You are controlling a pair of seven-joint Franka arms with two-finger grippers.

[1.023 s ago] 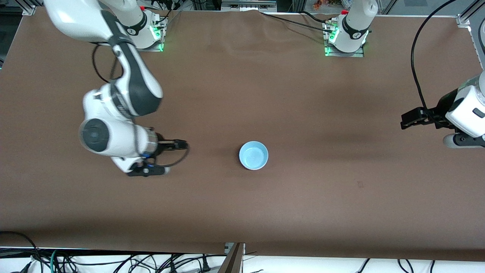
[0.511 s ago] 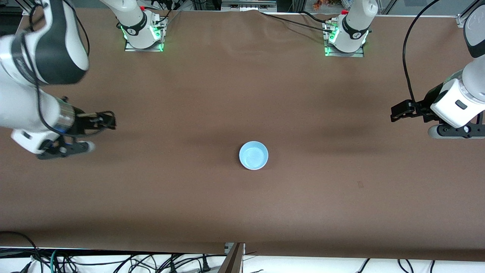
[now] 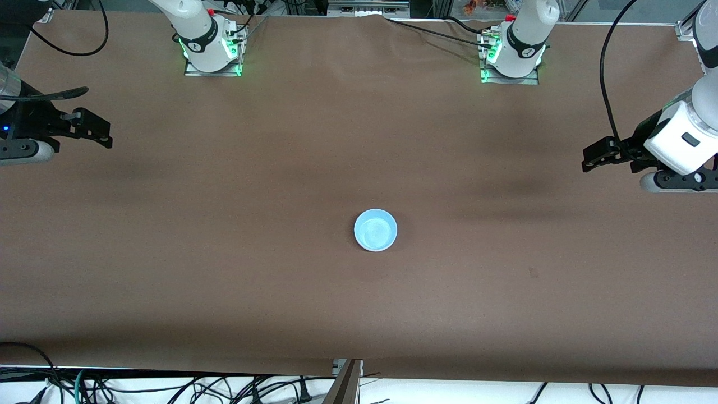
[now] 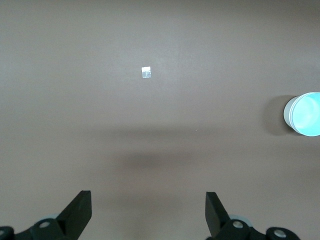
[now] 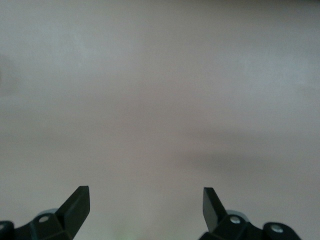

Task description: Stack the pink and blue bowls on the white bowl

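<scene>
The light blue bowl (image 3: 375,230) stands upright near the middle of the brown table (image 3: 359,140). It also shows at the edge of the left wrist view (image 4: 305,114), with a pale wall under its rim. No pink bowl or white bowl shows on its own; whether they sit under the blue one is hidden. My left gripper (image 3: 590,158) is open and empty, up over the left arm's end of the table; its open jaws frame bare table (image 4: 148,210). My right gripper (image 3: 100,132) is open and empty over the right arm's end (image 5: 145,205).
A small white square (image 4: 146,72) lies on the table in the left wrist view. A small dark spot (image 3: 533,273) marks the cloth nearer to the front camera than the left gripper. Cables hang below the table's front edge (image 3: 359,370).
My right arm has swung away from beside the blue bowl out to its own end of the table. My left gripper has shifted only slightly. The bowl has not moved.
</scene>
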